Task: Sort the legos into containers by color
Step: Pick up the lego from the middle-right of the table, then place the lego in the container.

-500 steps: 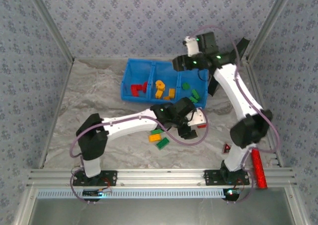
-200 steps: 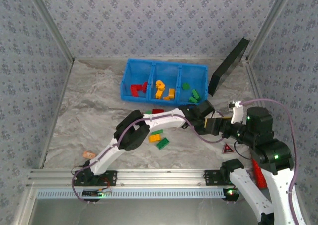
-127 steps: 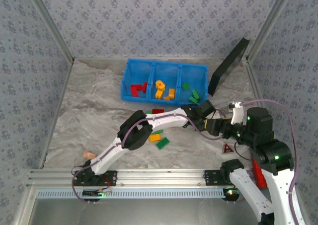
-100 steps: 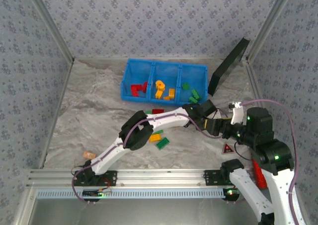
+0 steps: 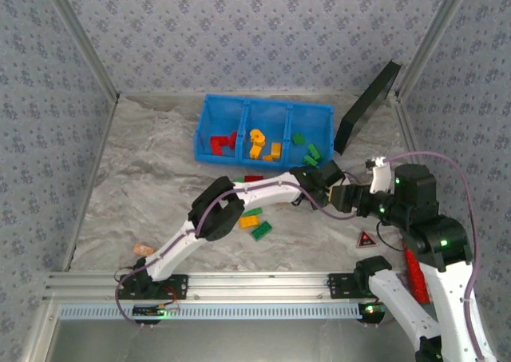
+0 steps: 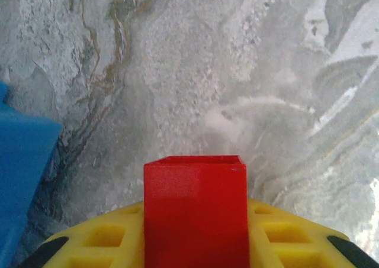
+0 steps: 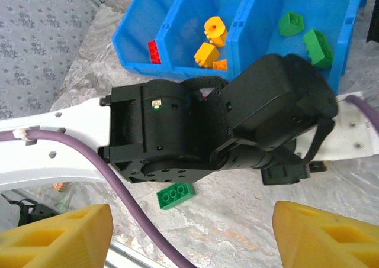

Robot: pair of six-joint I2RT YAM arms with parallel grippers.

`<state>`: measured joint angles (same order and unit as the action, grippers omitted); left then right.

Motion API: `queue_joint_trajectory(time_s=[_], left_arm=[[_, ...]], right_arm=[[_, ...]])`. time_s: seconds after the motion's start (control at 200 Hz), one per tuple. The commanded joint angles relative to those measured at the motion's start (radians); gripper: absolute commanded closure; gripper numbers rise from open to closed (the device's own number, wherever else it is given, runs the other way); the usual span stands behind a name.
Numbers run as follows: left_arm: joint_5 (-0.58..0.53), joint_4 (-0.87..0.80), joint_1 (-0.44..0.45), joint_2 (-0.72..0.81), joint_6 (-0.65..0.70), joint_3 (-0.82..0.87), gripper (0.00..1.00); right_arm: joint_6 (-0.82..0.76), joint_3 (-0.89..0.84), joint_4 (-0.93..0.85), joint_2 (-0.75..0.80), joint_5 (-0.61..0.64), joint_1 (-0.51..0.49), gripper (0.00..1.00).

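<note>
Left tool (image 6: 195, 253): closed on a red lego (image 6: 195, 203), which sits between the yellow pads over bare bench (image 6: 177, 73), with a corner of the blue bin at the left edge of the wrist view.
Sorted so far: the blue bin (image 5: 263, 102), at the far middle of the bench, holds red pieces in its left compartment, yellow-orange in the middle and green in the right. No colour looks mixed.
Loose on the bench: a loose red brick (image 5: 254, 178) lies just near of the bin. Nearer again, a yellow-orange brick (image 5: 250, 220) and a green brick (image 5: 261, 231) lie close together beside the left arm.
Progress: well along, by the look of it. The held lego and at least three loose ones are left, and the held one belongs in the left compartment.
Right tool (image 7: 192, 232): fingers wide apart with nothing between them, facing the left arm's wrist.
Hard to read: the left arm covers a strip of bench, so more legos may lie under it. A pale speck (image 5: 142, 250) at the near left is too small to name. The bin walls hide part of each compartment floor.
Around: a red triangular marker (image 5: 366, 238) and a red cylinder (image 5: 415, 274) at the near right, and a black panel (image 5: 367, 106) at the far right.
</note>
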<state>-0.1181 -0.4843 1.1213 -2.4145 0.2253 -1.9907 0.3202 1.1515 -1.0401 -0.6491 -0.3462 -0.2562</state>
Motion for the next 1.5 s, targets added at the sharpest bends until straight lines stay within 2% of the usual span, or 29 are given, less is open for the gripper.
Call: queue_joint_trajectory(time_s=[0.0, 0.23, 0.385, 0.515, 0.645, 0.8, 0.92, 1.05, 1.264, 1.494], left_arm=[[0.061, -0.025, -0.018, 0.082, -0.03, 0.09, 0.79], [0.15, 0.022, -0.05, 0.278, -0.067, 0.267, 0.84], [0.326, 0.125, -0.105, 0.471, -0.111, 0.44, 0.85], [0.45, 0.183, -0.19, 0.605, -0.156, 0.543, 0.85], [0.455, 0.172, -0.279, 0.722, -0.176, 0.602, 0.83], [0.366, 0.124, -0.402, 0.793, -0.202, 0.616, 0.82], [0.268, 0.075, -0.483, 0.799, -0.248, 0.589, 0.82], [0.195, 0.016, -0.567, 0.755, -0.311, 0.538, 0.82], [0.236, -0.035, -0.682, 0.642, -0.384, 0.461, 0.82], [0.187, -0.074, -0.719, 0.538, -0.381, 0.404, 0.82]], right_arm=[[-0.033, 0.079, -0.022, -0.015, 0.03, -0.005, 0.27], [-0.031, 0.113, 0.002, -0.071, 0.034, -0.006, 0.27], [-0.016, 0.05, 0.056, -0.076, 0.033, -0.004, 0.27], [0.015, -0.068, 0.115, -0.07, 0.008, -0.006, 0.27], [0.064, -0.152, 0.159, -0.045, -0.002, -0.008, 0.28], [0.175, -0.29, 0.231, -0.019, -0.018, -0.032, 0.3], [0.322, -0.392, 0.282, 0.002, 0.046, -0.101, 0.32], [0.496, -0.478, 0.327, 0.011, 0.157, -0.236, 0.33], [0.693, -0.534, 0.371, -0.079, 0.335, -0.473, 0.32], [0.852, -0.51, 0.456, -0.292, 0.448, -0.663, 0.3]])
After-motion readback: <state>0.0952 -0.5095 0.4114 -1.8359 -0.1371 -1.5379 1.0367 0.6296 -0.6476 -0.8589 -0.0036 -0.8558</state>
